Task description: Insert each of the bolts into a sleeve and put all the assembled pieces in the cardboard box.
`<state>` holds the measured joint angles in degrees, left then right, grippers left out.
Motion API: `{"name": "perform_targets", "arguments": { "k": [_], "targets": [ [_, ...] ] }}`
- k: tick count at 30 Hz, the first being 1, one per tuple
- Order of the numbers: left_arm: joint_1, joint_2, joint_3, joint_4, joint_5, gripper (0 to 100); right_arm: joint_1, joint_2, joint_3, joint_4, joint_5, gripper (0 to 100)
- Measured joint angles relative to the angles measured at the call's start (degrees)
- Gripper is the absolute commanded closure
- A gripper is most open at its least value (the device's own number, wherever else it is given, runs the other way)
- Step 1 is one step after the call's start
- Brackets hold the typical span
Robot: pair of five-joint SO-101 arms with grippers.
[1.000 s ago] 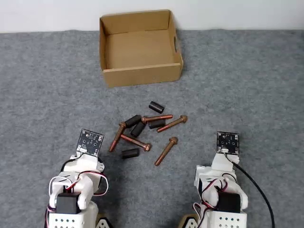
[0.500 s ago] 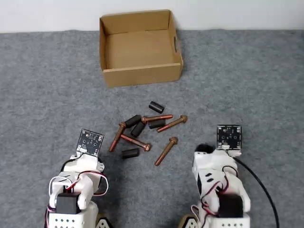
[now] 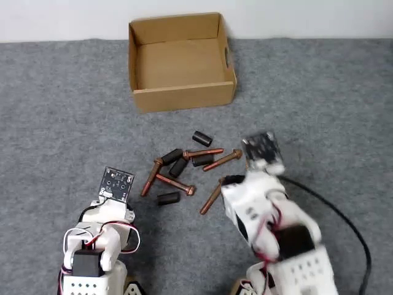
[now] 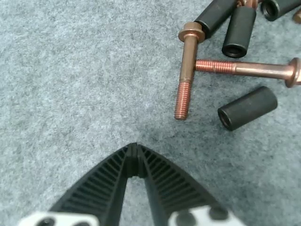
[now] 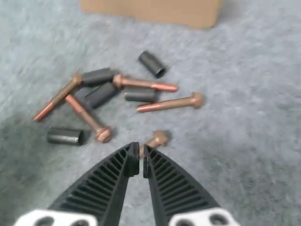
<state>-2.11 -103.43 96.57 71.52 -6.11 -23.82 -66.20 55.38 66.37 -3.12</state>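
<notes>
Overhead view; wrist views close above bolts (image 4: pixel 186 70)

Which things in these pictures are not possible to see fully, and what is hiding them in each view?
Right wrist view: the shank of the nearest bolt lies behind the right gripper; just its head shows.
Right wrist view: the cardboard box is cut by the edge, its inside unseen.
High view: the right arm covers that bolt's head.
Left wrist view: two sleeves are cut by the edge.

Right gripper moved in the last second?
Yes. The right gripper has advanced up the table toward the cardboard box, which has stayed put, and is now at the nearest bolt.
</notes>
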Motion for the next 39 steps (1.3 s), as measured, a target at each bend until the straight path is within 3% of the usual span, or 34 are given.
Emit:
{"name": "perform_targets", "arguments": {
  "k": [9,16,20,23,29,39],
  "targets": [
    [0.0,0.0,0.0,0.0,0.0,99,-1.8,38.0,-23.6,0.0,10.8,99.0],
    [0.0,0.0,0.0,0.0,0.0,99,0.3,60.6,-38.6,0.0,33.2,98.0],
    [0.0,0.0,0.0,0.0,0.0,99,0.3,68.0,-43.6,0.0,43.4,85.4],
    [0.0,0.0,0.0,0.0,0.0,99,0.4,71.5,-45.4,0.0,47.1,78.8],
    [0.0,0.0,0.0,0.0,0.0,99,-0.7,75.3,-45.9,0.0,54.0,81.1],
    [0.0,0.0,0.0,0.0,0.0,99,-3.9,83.5,-49.4,-4.0,55.6,81.2]
  ]
}}
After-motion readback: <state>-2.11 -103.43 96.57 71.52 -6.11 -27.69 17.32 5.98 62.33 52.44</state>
